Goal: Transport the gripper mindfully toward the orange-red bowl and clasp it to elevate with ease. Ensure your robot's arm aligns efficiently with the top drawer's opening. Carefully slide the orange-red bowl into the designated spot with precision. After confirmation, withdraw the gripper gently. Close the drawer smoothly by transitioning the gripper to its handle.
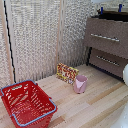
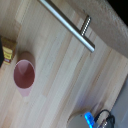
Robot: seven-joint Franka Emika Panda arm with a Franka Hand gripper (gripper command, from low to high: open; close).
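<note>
End effector (image 1: 110,8) over the top drawer (image 1: 117,31), fingertips spread, pinching nothing visible. Orange-red bowl not visible in either view, possibly inside the drawer. Judged step: withdrawal. Next, you retreat gently, then reach the handle (image 1: 105,37).

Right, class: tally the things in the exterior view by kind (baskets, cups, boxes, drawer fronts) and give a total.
Baskets: 1, the red basket
Cups: 1, the pink cup
Boxes: 1, the multicoloured box
Drawer fronts: 2, the top drawer and the darker lower drawer
Total: 5
</note>
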